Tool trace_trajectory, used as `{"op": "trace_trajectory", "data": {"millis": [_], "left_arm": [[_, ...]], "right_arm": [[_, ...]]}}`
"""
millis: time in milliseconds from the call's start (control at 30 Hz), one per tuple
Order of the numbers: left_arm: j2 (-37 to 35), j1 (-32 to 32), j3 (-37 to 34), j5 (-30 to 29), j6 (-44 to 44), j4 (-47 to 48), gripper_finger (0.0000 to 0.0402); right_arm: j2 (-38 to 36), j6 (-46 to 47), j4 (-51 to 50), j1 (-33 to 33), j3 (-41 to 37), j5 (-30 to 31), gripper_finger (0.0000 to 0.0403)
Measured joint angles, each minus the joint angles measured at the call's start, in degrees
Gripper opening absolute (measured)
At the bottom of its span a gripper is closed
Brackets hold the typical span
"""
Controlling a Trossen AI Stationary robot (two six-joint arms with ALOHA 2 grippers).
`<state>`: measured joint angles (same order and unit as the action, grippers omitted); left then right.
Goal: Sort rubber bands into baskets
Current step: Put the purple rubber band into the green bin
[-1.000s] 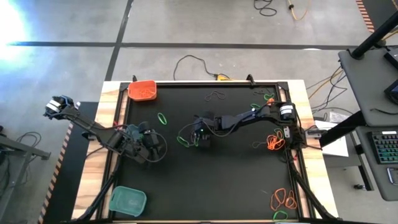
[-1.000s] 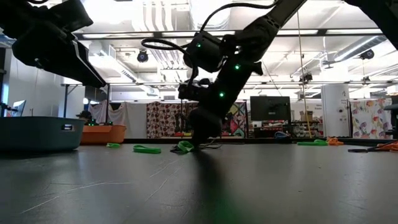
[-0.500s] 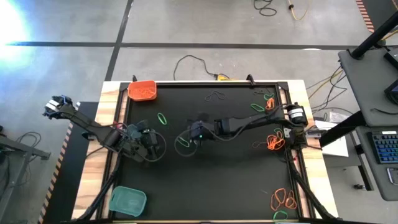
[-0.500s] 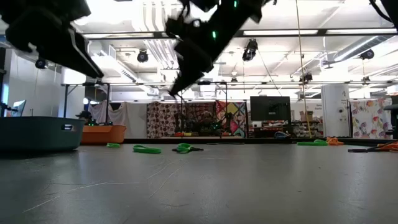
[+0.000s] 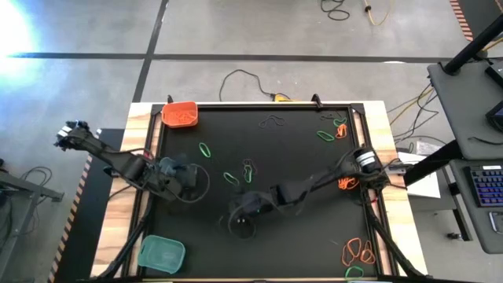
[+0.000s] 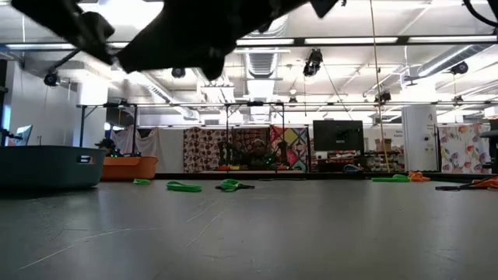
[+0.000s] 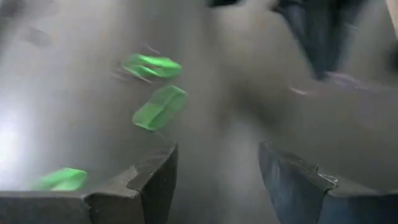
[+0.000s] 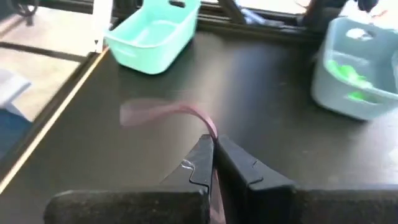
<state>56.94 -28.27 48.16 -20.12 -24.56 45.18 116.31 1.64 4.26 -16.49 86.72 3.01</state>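
My right gripper (image 8: 211, 152) is shut on a thin dark rubber band (image 8: 180, 113) above the table's middle, toward the near edge (image 5: 244, 214). A light teal basket (image 8: 155, 34) stands ahead of it at the near left corner (image 5: 162, 253). A second teal basket (image 8: 354, 74) holding green bands sits by my left arm (image 5: 167, 167). The orange basket (image 5: 180, 114) is at the far left corner. My left gripper (image 7: 217, 180) is open and empty over the table's left part (image 5: 179, 174), with green bands (image 7: 160, 107) on the mat ahead of it. My right gripper pinches the band's loop (image 8: 208, 127) between its two fingertips. The fingers slant down toward the near left corner. Part of the loop reaches out ahead of the fingers and part trails back below the fingertips, blurred and clear of the mat.
Green bands (image 5: 233, 178) lie at the table's middle and one (image 5: 205, 148) farther back. Orange bands lie at the right edge (image 5: 346, 179) and near right corner (image 5: 357, 251). Dark bands (image 5: 273, 122) lie near the far edge. Cables run along the table's sides.
My right gripper has risen off the mat at the table's middle with the dark band and swung toward the near edge and the left. The band has been lifted clear; the green bands stay where they lay.
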Motion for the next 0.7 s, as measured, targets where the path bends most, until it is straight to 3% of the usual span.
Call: {"op": "trace_trajectory", "data": {"millis": [67, 200, 300, 433, 700], "left_arm": [[0.97, -0.58, -1.52, 3.82, -1.45, -1.66, 0.0207], [3.04, -2.45, -5.65, 4.21, -4.39, -11.62, 0.0207], [5.00, -4.66, -7.58, 4.20, -4.48, -17.60, 0.0207], [8.46, -7.51, -9.02, 2.59, -4.48, -24.33, 0.0207], [18.91, -12.47, -9.13, 0.76, -4.72, -35.98, 0.0207]], "right_arm": [[2.55, 2.11, 3.29, -1.08, 0.00, 0.14, 0.0009], [7.84, 8.18, 11.35, -2.76, 0.01, 0.53, 0.0009], [11.55, 11.66, 11.00, -3.95, 1.61, 1.20, 0.0010], [14.97, 15.45, 5.69, -5.70, 5.19, 4.94, 0.0031], [17.63, 20.69, -16.45, -8.41, 18.63, 9.62, 0.0134]]}}
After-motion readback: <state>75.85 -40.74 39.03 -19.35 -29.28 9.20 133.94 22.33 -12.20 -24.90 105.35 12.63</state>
